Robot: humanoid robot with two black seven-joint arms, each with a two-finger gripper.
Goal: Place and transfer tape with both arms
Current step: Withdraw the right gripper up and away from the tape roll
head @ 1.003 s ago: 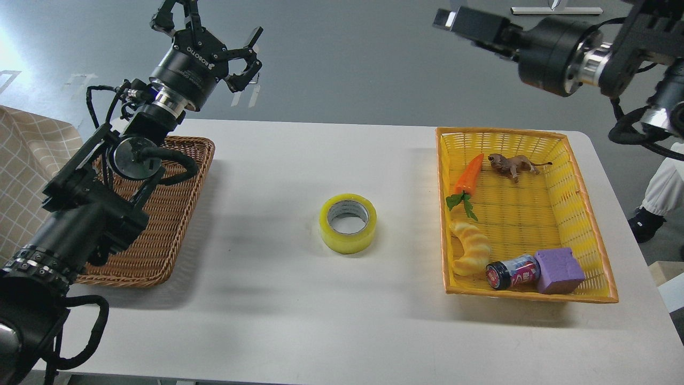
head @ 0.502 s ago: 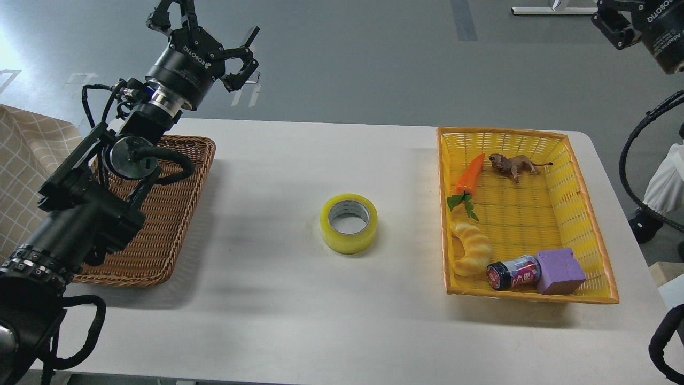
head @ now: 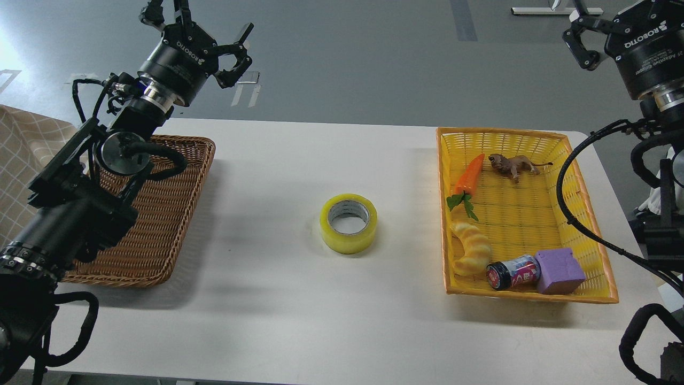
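The tape [head: 348,223], a yellow translucent roll with a grey-white core, lies flat on the middle of the white table [head: 299,321], with nothing touching it. My left gripper [head: 206,24] is raised high at the far left, above the back edge of the wicker basket, open and empty. My right gripper [head: 606,18] is raised at the top right, beyond the yellow basket's far corner; one finger stands spread out from the body and it holds nothing. Both grippers are far from the tape.
A brown wicker basket [head: 176,235] sits at the left under my left arm. A yellow plastic basket [head: 534,136] at the right holds a toy carrot [head: 469,174], a toy lion [head: 512,163], a croissant toy [head: 471,248], a small can [head: 510,271] and a purple block [head: 558,270]. A checked cloth [head: 24,160] hangs at the far left.
My right arm has swung from reaching leftward above the yellow basket back to the right side, its gripper now pointing up. My left gripper has drifted slightly up and left. The tape has not moved.
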